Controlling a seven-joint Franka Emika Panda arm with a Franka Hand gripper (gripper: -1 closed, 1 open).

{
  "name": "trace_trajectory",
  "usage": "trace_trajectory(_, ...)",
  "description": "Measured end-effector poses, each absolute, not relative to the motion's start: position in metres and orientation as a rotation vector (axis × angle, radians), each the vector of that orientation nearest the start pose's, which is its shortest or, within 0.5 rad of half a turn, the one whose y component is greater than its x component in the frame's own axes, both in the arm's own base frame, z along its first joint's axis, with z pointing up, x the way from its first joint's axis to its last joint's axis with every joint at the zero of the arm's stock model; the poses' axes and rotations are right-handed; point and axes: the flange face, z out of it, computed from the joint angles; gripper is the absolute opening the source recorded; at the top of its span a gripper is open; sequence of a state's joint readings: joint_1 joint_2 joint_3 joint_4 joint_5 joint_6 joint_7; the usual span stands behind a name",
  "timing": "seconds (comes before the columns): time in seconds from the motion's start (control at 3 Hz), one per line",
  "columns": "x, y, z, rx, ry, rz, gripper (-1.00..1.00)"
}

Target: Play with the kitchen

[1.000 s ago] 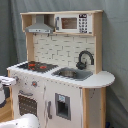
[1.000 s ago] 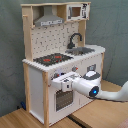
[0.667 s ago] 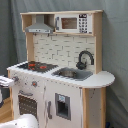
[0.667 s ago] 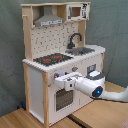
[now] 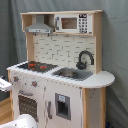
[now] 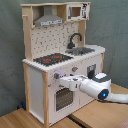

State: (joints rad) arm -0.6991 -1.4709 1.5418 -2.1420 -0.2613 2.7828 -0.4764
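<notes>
Standing on a wooden floor (image 6: 20,119) before a grey curtain (image 5: 116,55), the kitchen (image 5: 55,75) is a boxy white and pale-wood toy with a tiled backsplash. Its flat black stovetop (image 6: 52,59) carries red rings; a grey sink (image 5: 73,73) sits under a curved black faucet (image 5: 85,58). In the second exterior view, the smooth white arm (image 6: 97,87) reaches the front panel by the knobs (image 6: 56,76), above the oven door (image 6: 63,97). Whether the gripper (image 6: 59,80) is apart or together cannot be made out.

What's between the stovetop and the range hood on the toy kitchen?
Only the tiled back wall; in both exterior views, the stretch between stovetop and range hood is bare.
</notes>
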Motion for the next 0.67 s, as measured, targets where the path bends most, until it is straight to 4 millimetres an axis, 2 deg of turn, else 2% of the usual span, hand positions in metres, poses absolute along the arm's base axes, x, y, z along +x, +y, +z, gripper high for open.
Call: trace_trajectory(0.67,0.225,0.515,0.347,0.77,1.391,0.699,1.0)
